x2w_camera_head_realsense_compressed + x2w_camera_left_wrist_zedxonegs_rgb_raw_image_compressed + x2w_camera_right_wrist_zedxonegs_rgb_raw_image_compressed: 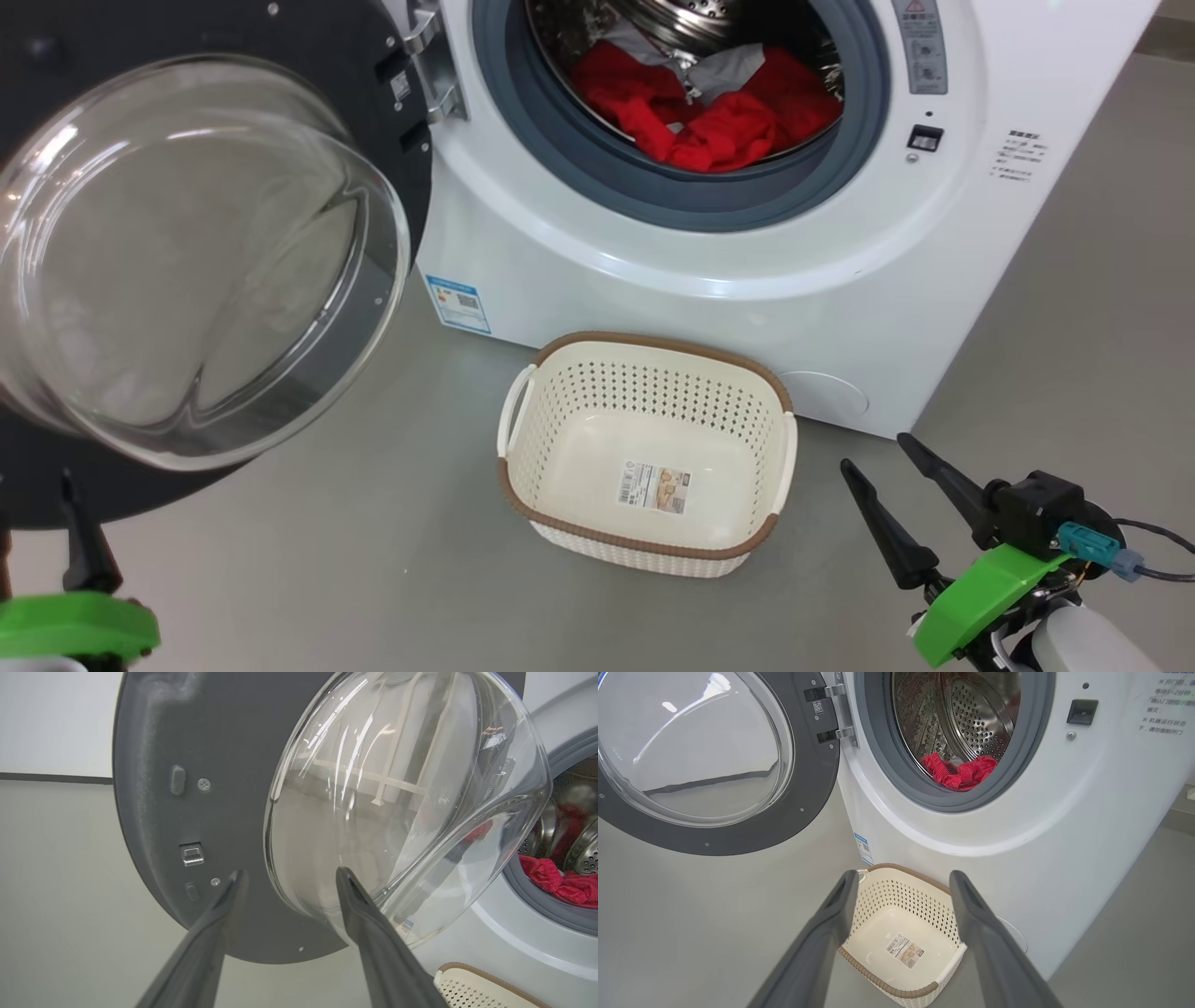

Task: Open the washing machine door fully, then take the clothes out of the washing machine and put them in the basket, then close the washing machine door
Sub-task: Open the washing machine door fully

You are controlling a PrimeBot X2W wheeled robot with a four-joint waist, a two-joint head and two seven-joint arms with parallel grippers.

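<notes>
The washing machine door (187, 261) stands wide, so with left gripper (292, 872) and right gripper (904, 875) both spread empty I aim low into the drum (971, 714) for the clothes (719, 121).

right gripper (875, 452): two long black tapered fingers (887, 532), bright green bracket (985, 593), black block (1041, 509), teal plug (1083, 539) | forearm (1083, 646): pale, rounded | left gripper (290, 871): dark grey fingers, matching green bracket

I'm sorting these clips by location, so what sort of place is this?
Probably a laundry area: a white front-loading washing machine with its door swung open, red clothes in the drum, and an empty basket on the grey floor.
</notes>
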